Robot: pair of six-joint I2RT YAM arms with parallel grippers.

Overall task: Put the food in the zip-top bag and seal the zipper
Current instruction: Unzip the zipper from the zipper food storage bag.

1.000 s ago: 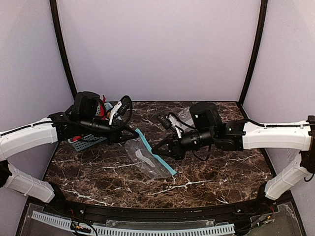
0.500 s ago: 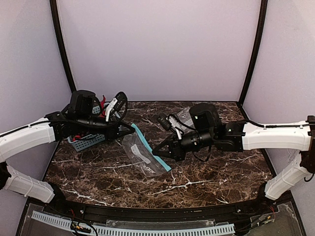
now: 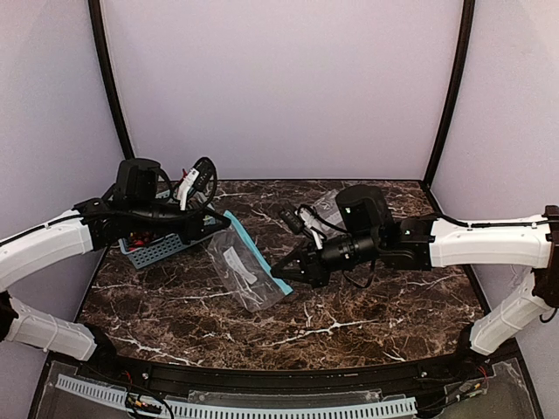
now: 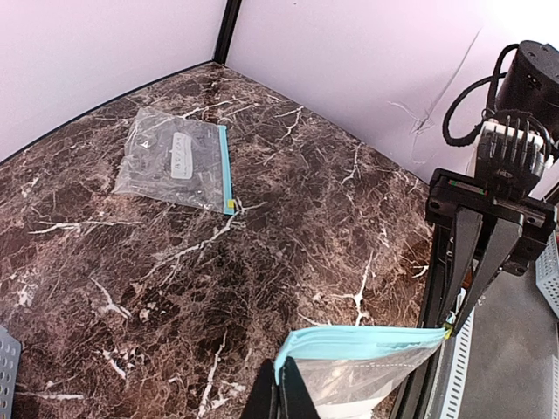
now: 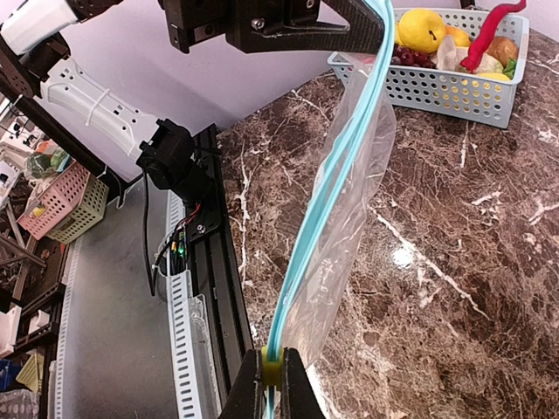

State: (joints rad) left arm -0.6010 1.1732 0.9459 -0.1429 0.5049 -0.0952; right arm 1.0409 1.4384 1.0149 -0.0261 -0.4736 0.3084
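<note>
The zip-top bag (image 3: 238, 269) hangs in the air, stretched between both grippers above the marble table. My left gripper (image 3: 223, 220) is shut on one end of the teal zipper (image 4: 358, 342). My right gripper (image 3: 279, 278) is shut on the other end, pinching the small yellow slider (image 5: 272, 367). In the right wrist view the zipper (image 5: 332, 192) runs from my fingers up to the left gripper (image 5: 367, 30). The bag holds no food. Two yellow lemons (image 5: 422, 28) lie in the blue-grey basket (image 5: 463, 87); the left arm hides them in the top view.
The basket (image 3: 155, 251) stands at the table's left, under the left arm, and also holds a red chili (image 5: 489, 35) and dark grapes (image 5: 410, 58). A second clear bag (image 4: 179, 161) lies flat at the back right (image 3: 327, 202).
My left gripper has moved left and back with its end of the bag. The bag has followed a little to the left, while my right gripper has stayed almost in place.
</note>
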